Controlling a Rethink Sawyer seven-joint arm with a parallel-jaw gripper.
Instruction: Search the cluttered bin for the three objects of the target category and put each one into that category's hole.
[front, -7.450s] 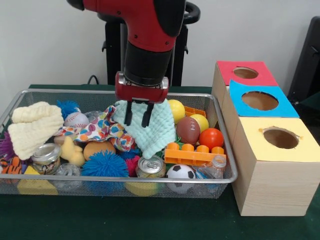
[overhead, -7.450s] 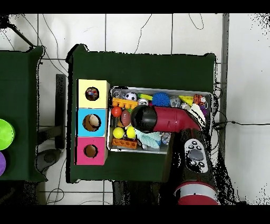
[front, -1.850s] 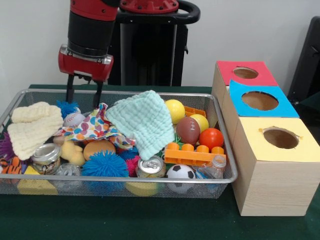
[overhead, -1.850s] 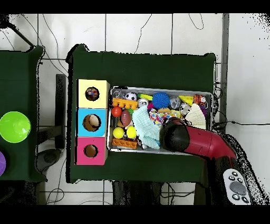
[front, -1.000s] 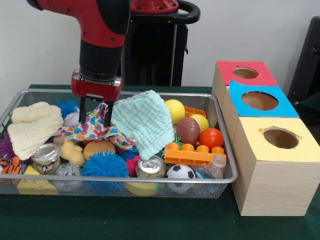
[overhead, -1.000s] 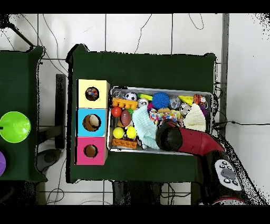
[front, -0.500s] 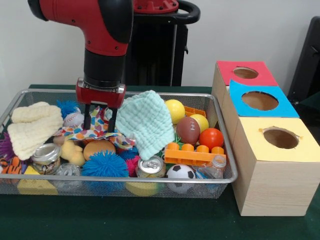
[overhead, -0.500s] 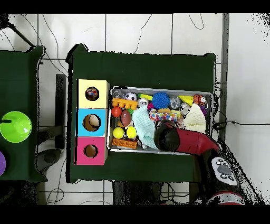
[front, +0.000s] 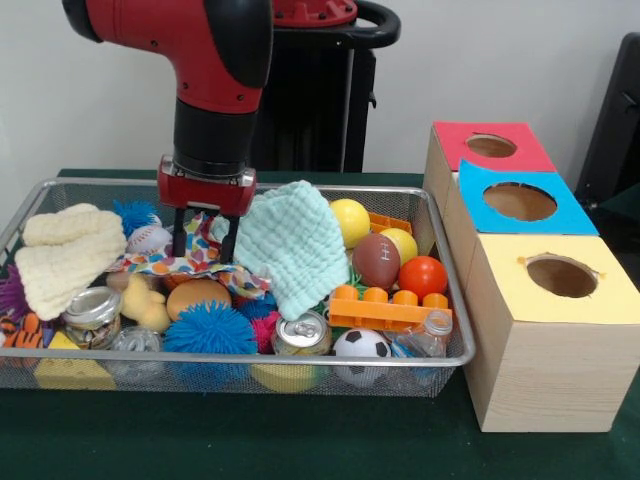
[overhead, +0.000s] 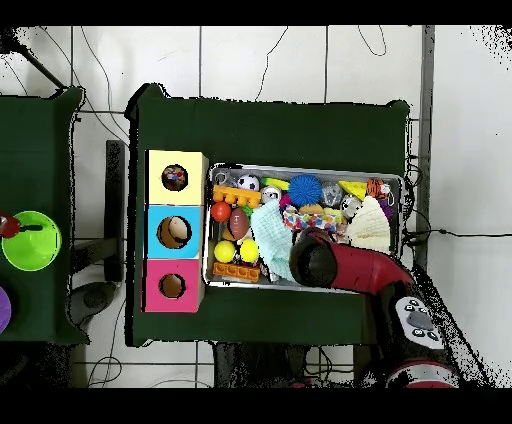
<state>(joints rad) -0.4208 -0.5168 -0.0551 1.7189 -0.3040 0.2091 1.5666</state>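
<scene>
My gripper (front: 204, 246) hangs open in the wire bin (front: 442, 292), its fingertips down on a polka-dot cloth (front: 165, 262) with a fold of it between them. In the front view, a mint green cloth (front: 297, 240) lies just to its right, touching the right finger. A cream knitted cloth (front: 62, 254) sits at the bin's left end. In the overhead view the red arm (overhead: 340, 262) covers the gripper; the mint cloth (overhead: 270, 246) and the polka-dot cloth (overhead: 298, 217) show beside it.
Three wooden boxes with holes stand beside the bin: red (front: 491, 146), blue (front: 520, 201), yellow (front: 562, 276). The bin also holds balls, a toy football (front: 376, 260), spiky blue balls, a soda can (front: 301, 335), a jar (front: 91, 310) and orange bricks (front: 386, 308).
In the front view, the gripper left the mint cloth, swung to the bin's left back, then came down and rightward onto the polka-dot cloth. Over the last second it shifted slightly right and lower.
</scene>
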